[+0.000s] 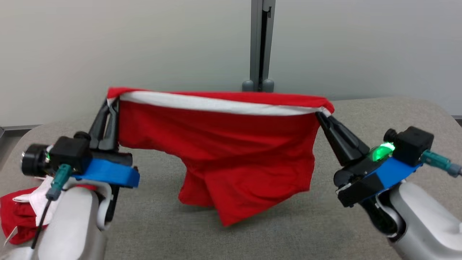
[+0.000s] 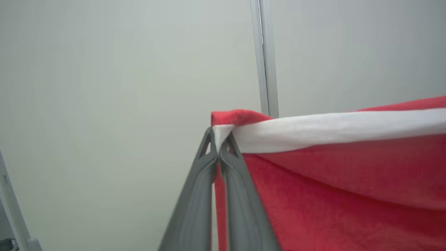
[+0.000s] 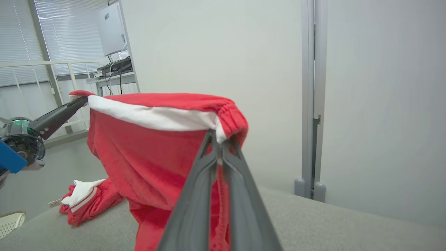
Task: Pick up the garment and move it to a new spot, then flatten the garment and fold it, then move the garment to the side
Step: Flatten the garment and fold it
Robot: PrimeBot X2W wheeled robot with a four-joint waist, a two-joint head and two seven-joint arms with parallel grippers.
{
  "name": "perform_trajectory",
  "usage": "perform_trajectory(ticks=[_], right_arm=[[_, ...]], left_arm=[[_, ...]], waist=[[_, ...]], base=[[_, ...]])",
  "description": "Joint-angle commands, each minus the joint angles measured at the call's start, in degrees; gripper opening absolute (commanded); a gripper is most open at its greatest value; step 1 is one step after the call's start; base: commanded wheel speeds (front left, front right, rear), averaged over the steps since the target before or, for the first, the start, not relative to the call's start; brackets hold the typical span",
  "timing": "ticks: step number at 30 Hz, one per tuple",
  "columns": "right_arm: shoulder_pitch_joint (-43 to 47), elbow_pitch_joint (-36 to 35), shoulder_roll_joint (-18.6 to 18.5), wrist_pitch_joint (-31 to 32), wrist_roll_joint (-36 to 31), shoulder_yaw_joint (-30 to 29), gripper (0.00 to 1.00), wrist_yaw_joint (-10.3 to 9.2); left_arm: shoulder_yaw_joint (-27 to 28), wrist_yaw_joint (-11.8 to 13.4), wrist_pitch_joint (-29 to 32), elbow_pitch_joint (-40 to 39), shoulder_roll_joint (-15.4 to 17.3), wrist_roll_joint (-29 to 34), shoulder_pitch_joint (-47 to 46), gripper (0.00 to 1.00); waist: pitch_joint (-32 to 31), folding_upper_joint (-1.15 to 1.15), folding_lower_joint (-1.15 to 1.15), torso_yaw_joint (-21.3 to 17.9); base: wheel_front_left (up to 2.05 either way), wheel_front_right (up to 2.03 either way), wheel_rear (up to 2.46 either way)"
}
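The garment (image 1: 223, 144) is a pair of red shorts with a white waistband, stretched in the air between both grippers, its legs hanging down to the grey table (image 1: 288, 224). My left gripper (image 1: 112, 103) is shut on the waistband's left corner, seen close in the left wrist view (image 2: 218, 137) where the garment (image 2: 348, 181) runs off to the right. My right gripper (image 1: 319, 115) is shut on the waistband's right corner, with its fingertips pinching the elastic edge (image 3: 219, 137). The right wrist view shows the garment (image 3: 146, 150) hanging and my left gripper (image 3: 82, 100) at its far corner.
A second red and white garment (image 1: 18, 213) lies crumpled at the table's left edge, also seen in the right wrist view (image 3: 87, 200). A grey post (image 1: 260, 43) stands against the pale wall behind the table. Window blinds and a railing (image 3: 45, 69) are at the far left.
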Motion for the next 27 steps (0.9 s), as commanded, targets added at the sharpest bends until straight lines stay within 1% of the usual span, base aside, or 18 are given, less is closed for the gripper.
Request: perform_trajectory(ticks=[1, 5, 8, 13, 17, 19, 22, 25, 27], right_arm=[[-2.42, -1.58, -1.87, 0.03, 2.15, 0.44, 0.00, 0.01], [-7.04, -4.32, -5.27, 0.03, 6.52, 0.82, 0.00, 0.01], [-10.00, -5.12, -7.40, 0.19, 9.60, 1.27, 0.00, 0.00], [-15.44, -4.17, -10.06, 2.15, 11.74, 4.04, 0.00, 0.00], [-21.49, -1.43, -11.60, 2.71, 11.29, 6.45, 0.00, 0.00], [-25.22, 1.06, -11.69, 2.14, 10.38, 7.20, 0.00, 0.00], [-31.26, 5.77, -10.93, 1.09, 9.47, 7.17, 0.00, -0.01], [-37.16, 10.35, -9.86, 0.25, 7.43, 6.47, 0.00, -0.01], [-40.33, 12.16, -9.50, -0.04, 5.77, 6.13, 0.00, 0.00]], left_arm=[[-0.13, -0.44, -0.15, -1.76, 1.48, 0.96, -2.93, 0.00], [0.16, -0.92, -0.05, -4.98, 4.25, 1.64, -8.13, 0.00], [0.16, -1.08, 1.98, -6.72, 6.13, 1.58, -11.16, 0.00], [-1.42, -1.49, 6.67, -6.52, 7.41, 0.66, -14.20, 0.00], [-2.10, -1.38, 7.23, -4.36, 6.51, -0.03, -17.84, 0.00], [-2.51, -0.46, 6.23, -2.54, 5.98, 0.91, -20.60, 0.00], [-3.03, 0.99, 4.27, 1.27, 3.95, 1.81, -26.05, 0.00], [-3.31, 2.79, 1.93, 5.19, 2.17, 2.76, -32.03, 0.00], [-3.42, 3.67, 0.67, 6.79, 0.85, 3.37, -35.22, 0.00]], waist=[[-0.09, 0.00, 0.00, 0.27], [-0.21, 0.00, 0.00, 0.88], [0.04, 0.00, 0.00, 1.32], [2.57, 0.00, 0.00, 1.59], [7.86, 0.00, 0.00, 1.52], [10.57, 0.00, 0.00, 1.46], [14.24, 0.00, 0.00, 1.56], [16.97, 0.00, 0.00, 1.82], [18.23, 0.00, 0.00, 2.08]], base=[[0.00, 0.00, 0.00], [0.00, 0.00, 0.00], [0.00, 0.00, 0.00], [0.00, 0.00, 0.00], [0.00, 0.00, 0.00], [0.00, 0.00, 0.00], [0.00, 0.00, 0.00], [0.00, 0.00, 0.00], [0.00, 0.00, 0.00]])
